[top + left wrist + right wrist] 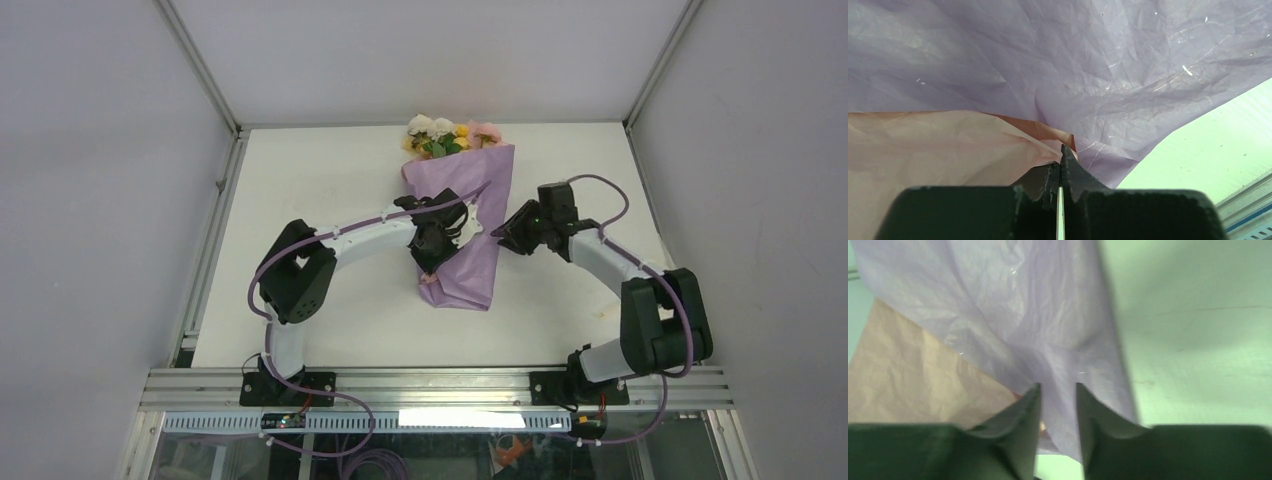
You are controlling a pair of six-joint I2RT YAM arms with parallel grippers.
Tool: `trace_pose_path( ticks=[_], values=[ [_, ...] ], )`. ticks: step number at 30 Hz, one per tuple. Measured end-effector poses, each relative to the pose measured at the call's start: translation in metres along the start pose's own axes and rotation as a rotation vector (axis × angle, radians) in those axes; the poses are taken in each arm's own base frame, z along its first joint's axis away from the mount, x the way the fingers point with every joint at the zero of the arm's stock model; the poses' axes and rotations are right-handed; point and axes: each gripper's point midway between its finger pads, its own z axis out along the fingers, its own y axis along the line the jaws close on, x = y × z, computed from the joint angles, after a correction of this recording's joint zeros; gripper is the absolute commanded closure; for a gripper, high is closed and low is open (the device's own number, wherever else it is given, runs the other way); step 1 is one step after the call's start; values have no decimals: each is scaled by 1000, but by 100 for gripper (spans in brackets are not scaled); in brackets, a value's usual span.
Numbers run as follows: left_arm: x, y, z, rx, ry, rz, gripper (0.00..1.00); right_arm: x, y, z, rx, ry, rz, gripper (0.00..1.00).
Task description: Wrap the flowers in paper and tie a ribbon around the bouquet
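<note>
- The white desk [300, 200] is boxed in by plain grey walls [90, 150], and a metal rail [430, 385] runs along its near edge.
- The bouquet [468, 270] lies mid-desk, with the flowers [445, 135] at the far edge and the narrow end toward the near edge.
- The left gripper [1062, 150] is closed tight at a fold of the paper [1098, 60]. Whether it pinches the sheet cannot be told.
- The right gripper [1058, 387] has its jaws apart over the lilac face, by the bouquet's right side.
- Only a faint cream scrap, perhaps of the ribbon [468, 228], shows beside the right forearm; the rest is hidden.
</note>
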Motion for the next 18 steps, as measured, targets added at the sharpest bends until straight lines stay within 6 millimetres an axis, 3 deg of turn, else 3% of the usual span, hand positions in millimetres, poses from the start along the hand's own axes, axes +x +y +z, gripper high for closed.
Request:
trace_pose_path(
  ticks=[3,6,8,10,12,15,17,18],
  values=[
    [0,-1,0,-1,1,14,100,-19,-15,-10,48,-31,-22,43],
    [0,0,0,-7,2,21,100,-26,-37,-7,95,5,-63,47],
    [1,1,0,-15,4,27,100,-20,-49,8,111,87,-83,50],
    [1,1,0,-22,6,31,100,-5,-56,24,96,198,-78,56],
    [0,0,0,-22,7,43,100,4,-46,31,23,271,-98,66],
    [-2,-3,-3,-28,4,71,100,17,-38,41,-44,340,-129,90],
    [-5,-5,-7,-38,2,91,100,29,-34,47,-64,386,-153,97],
    [-13,-12,-17,-41,-14,130,100,44,-23,53,-77,423,-200,100]
  ],
)
